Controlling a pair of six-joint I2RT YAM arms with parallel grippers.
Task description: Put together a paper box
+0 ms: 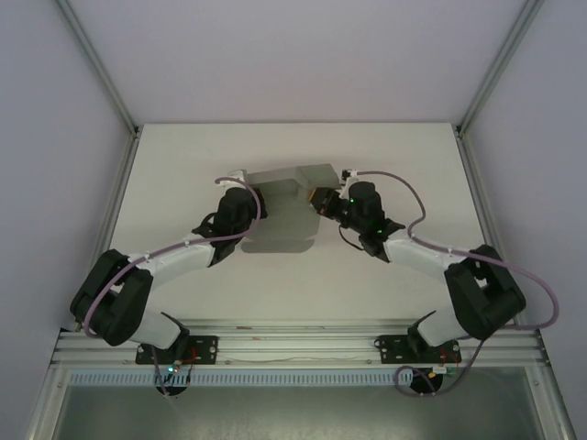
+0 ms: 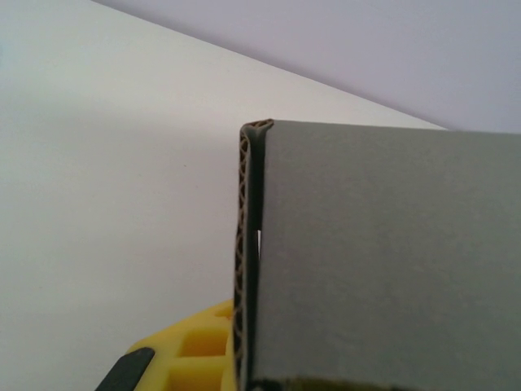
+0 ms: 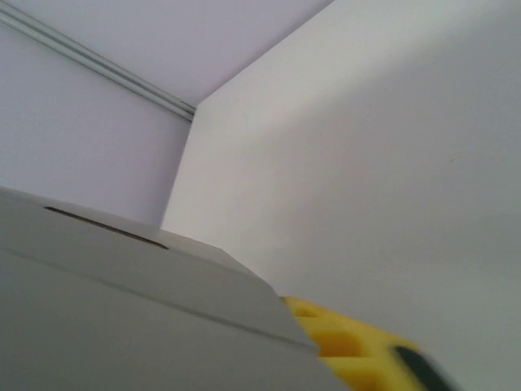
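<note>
The paper box (image 1: 286, 213) is grey card in the middle of the white table, with its rear panel folded up. My left gripper (image 1: 251, 196) is at its left side and shut on a folded double wall. In the left wrist view that wall's corrugated edge (image 2: 244, 244) stands upright against my yellow finger (image 2: 191, 346), and the grey panel (image 2: 383, 261) hides the other finger. My right gripper (image 1: 317, 195) is at the box's right side. Its yellow finger (image 3: 358, 346) lies tight against a grey flap (image 3: 122, 326) with a slot in it, and the jaws are opening around that flap.
The white table (image 1: 183, 174) is walled by pale panels at the back and on both sides, with metal posts at the rear corners. An aluminium rail (image 1: 303, 341) carrying both arm bases runs along the near edge. Purple cables loop over each arm.
</note>
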